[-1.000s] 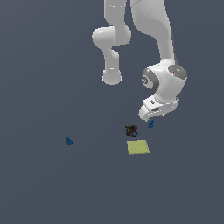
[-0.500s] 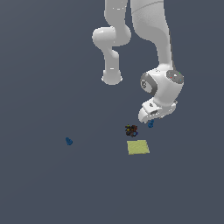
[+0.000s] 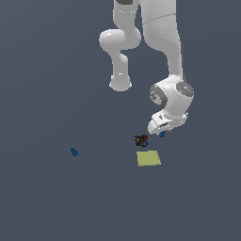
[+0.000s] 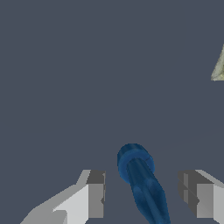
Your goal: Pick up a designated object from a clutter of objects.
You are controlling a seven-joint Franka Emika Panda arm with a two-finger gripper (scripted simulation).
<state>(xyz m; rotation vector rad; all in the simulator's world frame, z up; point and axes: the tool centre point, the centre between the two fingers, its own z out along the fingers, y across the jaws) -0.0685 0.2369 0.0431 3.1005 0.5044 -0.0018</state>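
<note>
The designated object (image 4: 141,183), a tiny deep-blue elongated bottle-like piece, lies between my two fingers in the wrist view. My gripper (image 4: 144,194) is open, with one finger (image 4: 94,194) on each side of the piece and a gap to each. In the exterior view the gripper (image 3: 162,130) is low over the same blue piece (image 3: 162,135), which peeks out under the hand. The rest of the clutter is a dark multicoloured clump (image 3: 141,140), a flat yellow-green square (image 3: 148,158) and a squatter blue lump (image 3: 74,151).
The clump sits just to the exterior view's left of my hand, with the square below it. A corner of the square (image 4: 218,65) shows at the edge of the wrist view. The squat blue lump lies far off to the exterior view's left.
The wrist and hand have come down a little over the blue piece. The objects on the floor have not moved.
</note>
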